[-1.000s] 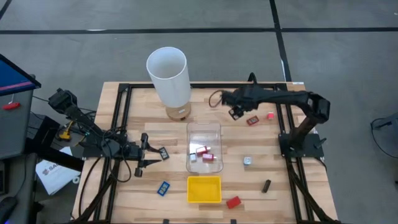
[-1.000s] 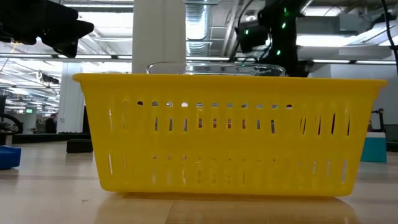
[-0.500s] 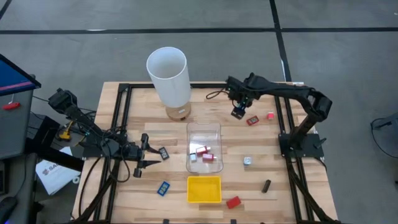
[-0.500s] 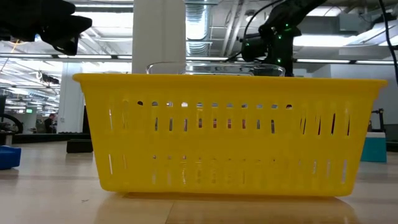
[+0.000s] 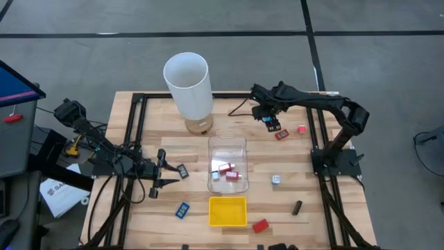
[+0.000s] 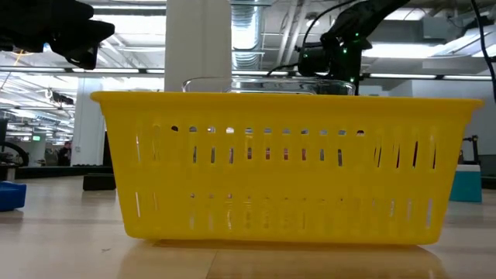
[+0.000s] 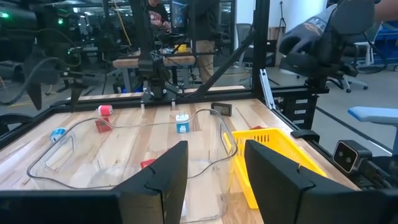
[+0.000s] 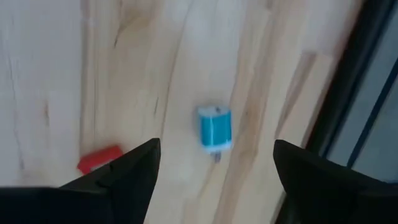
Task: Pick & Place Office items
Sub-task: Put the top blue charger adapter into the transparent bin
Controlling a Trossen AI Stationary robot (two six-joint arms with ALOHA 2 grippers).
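Wooden table (image 5: pixel 159 208). White cylinder (image 5: pixel 187 83) upright at the far edge. Clear bin (image 5: pixel 227 149) mid-table holds red and white pieces (image 5: pixel 227 170). Yellow tray (image 5: pixel 227 212) just nearside of it; contents can't tell. Right gripper (image 5: pixel 271 121), jaws spread wide, holds nothing, above a blue piece (image 8: pixel 214 129), whose long axis runs along the planks, stub end toward the camera. Red piece (image 8: pixel 100 159) near it. Left gripper (image 7: pixel 210 180) partly open, empty, left of the bin.

The clear bin (image 5: pixel 227 164) sits mid-table, the tray (image 5: pixel 228 211) just before it, the cylinder (image 5: pixel 188 85) behind-left.
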